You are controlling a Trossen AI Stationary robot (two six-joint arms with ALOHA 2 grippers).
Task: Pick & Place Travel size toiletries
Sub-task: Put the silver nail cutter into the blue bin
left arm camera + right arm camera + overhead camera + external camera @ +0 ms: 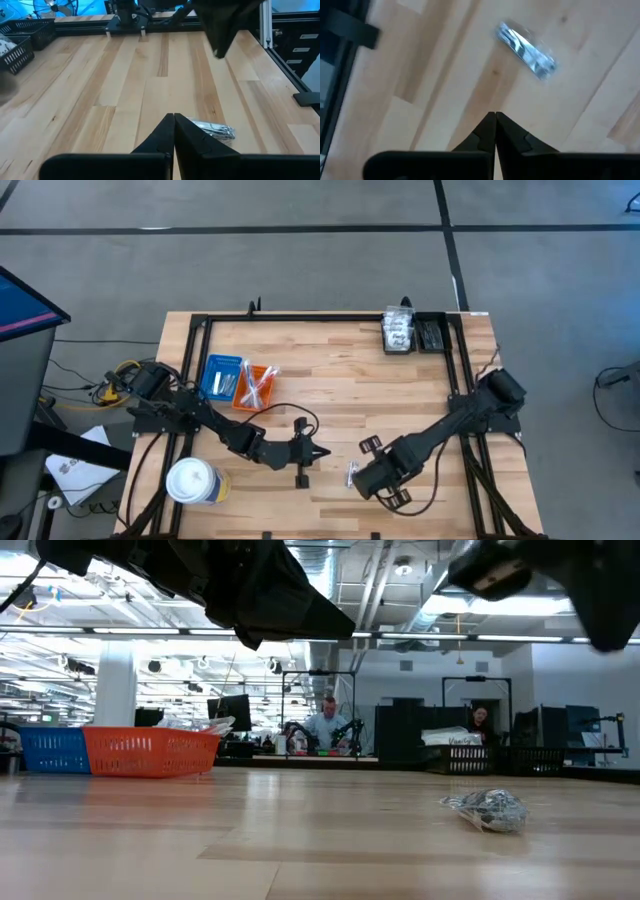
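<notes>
While the right gripper (495, 116) hangs above the table with its fingers pressed tip to tip and nothing between them, the crinkly clear packet (526, 50) lies flat on the wood just ahead of it, untouched and apart from the claw. By my reading this is the pick step, not yet made: those closed fingers need to spread, line up across the packet's narrow side and come down over it. Over on the other side, the left gripper (174, 120) is shut and empty too, with the same packet (214, 130) lying just beyond its tips, so the two claws face each other across the item. That is the tight spot: both wrists crowd the same patch of table (330, 370), and a careless swing could bump them. Farther off behind the left claw sit the blue tray (221, 376) and orange tray (255, 386), already holding sticks, with bare boards in between for a carry. Well beyond the right claw, at the far edge, are the black baskets (413, 332).
</notes>
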